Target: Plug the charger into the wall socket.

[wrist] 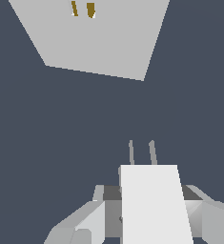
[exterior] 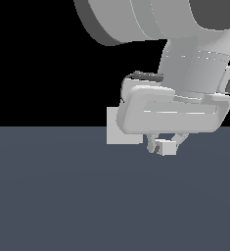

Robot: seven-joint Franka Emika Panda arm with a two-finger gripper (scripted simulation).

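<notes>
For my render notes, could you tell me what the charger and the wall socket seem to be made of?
Charger: looks like matte plastic, flat pale grey; its two prongs are darker grey, perhaps metal. Wall socket: the same untextured grey, no gloss, with yellowish-brown holes. As simulator renders, materials stay uncertain.

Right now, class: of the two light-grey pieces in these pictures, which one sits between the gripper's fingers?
The charger, the small oblong block with two prongs, is held in the gripper. The wall socket, the larger flat plate with two holes, stands apart, untouched.
</notes>
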